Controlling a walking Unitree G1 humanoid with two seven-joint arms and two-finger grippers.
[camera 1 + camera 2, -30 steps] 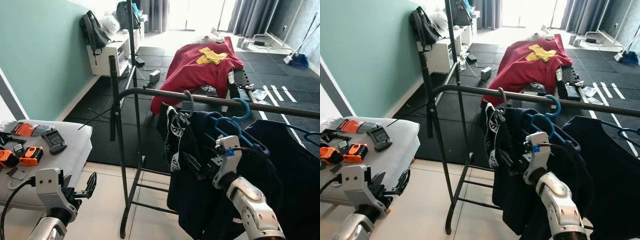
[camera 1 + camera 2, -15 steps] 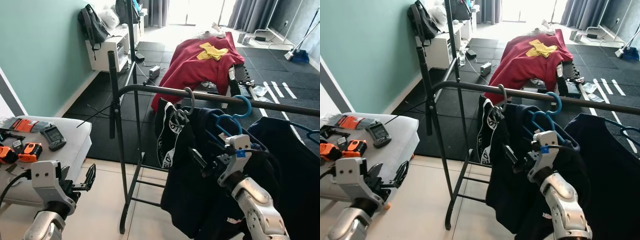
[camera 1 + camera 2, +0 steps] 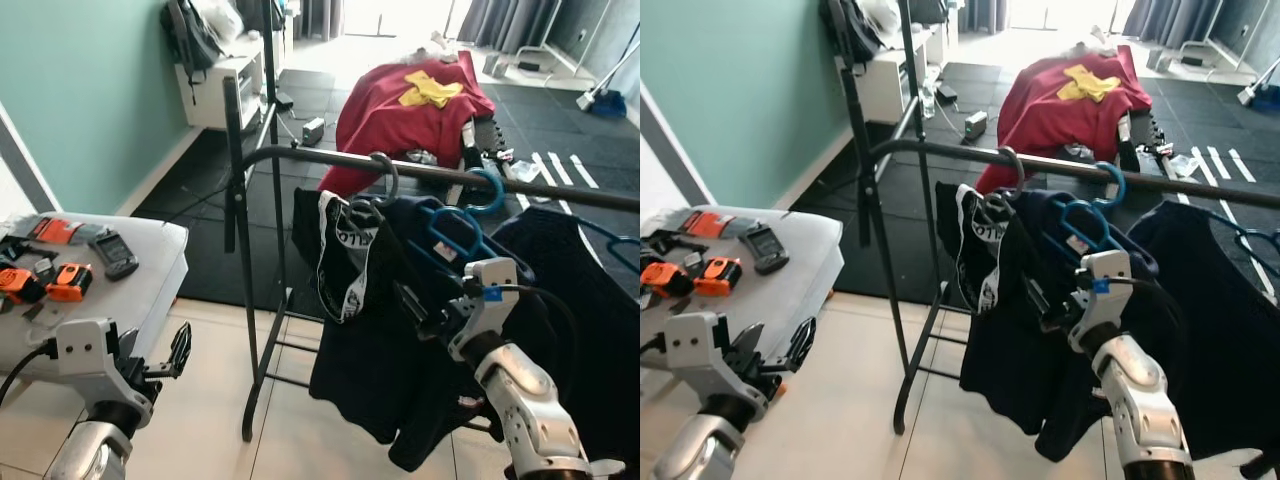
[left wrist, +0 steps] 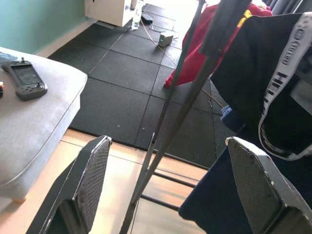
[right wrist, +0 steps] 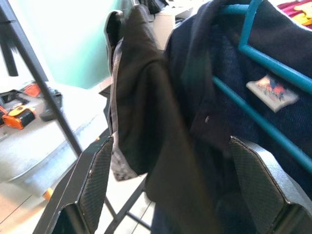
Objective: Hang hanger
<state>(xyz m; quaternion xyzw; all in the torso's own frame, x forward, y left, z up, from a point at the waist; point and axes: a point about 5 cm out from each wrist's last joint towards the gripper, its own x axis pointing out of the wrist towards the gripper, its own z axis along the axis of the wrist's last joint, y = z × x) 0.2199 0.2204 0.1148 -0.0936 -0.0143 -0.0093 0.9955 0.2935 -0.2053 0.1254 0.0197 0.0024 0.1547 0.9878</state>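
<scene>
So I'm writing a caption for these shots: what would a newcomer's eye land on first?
Probably the black clothes rail across the middle, with dark garments on a blue hanger and the right claw open right against them. Next, the red blanket on the dark floor mats behind. The left claw hangs open, low beside the grey table.

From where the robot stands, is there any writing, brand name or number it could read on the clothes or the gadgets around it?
Black lettering runs along the white waistband of the garment hung on the rail: too blurred to read.
Small printed tag inside the navy garment's collar, by the blue hanger: too small to read.
Orange and black devices on the white table: any markings too small to read.
Nothing else legible.
</scene>
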